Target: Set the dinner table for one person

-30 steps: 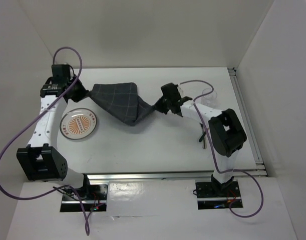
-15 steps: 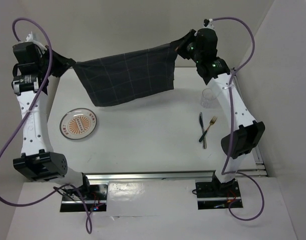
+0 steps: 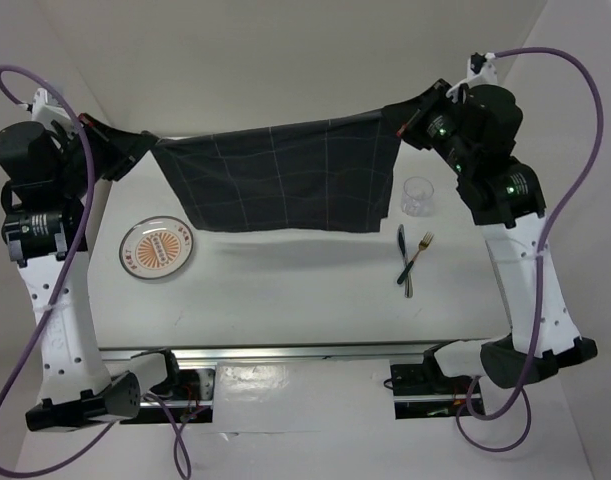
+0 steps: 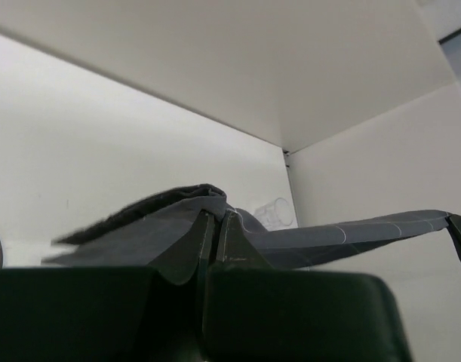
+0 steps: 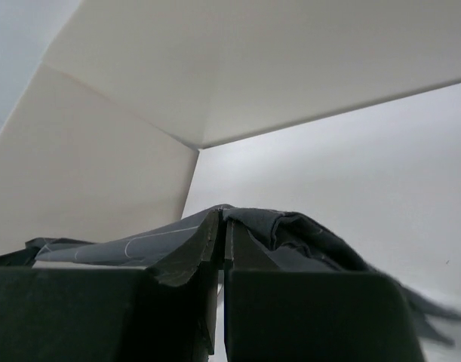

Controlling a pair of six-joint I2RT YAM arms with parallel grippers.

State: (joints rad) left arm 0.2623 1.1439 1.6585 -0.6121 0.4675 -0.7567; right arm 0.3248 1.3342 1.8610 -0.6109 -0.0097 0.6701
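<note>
The cloth mat (image 3: 285,180) hangs over the dinner table's (image 3: 305,300) 12 o'clock side, corners pinched by left gripper (image 3: 145,148) and right gripper (image 3: 397,122); lowered carelessly, its hem could topple the glass (image 3: 417,195) at 2 o'clock.

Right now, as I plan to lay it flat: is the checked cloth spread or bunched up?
Spread. The checked cloth hangs stretched between the left gripper and right gripper, each shut on a top corner.
</note>
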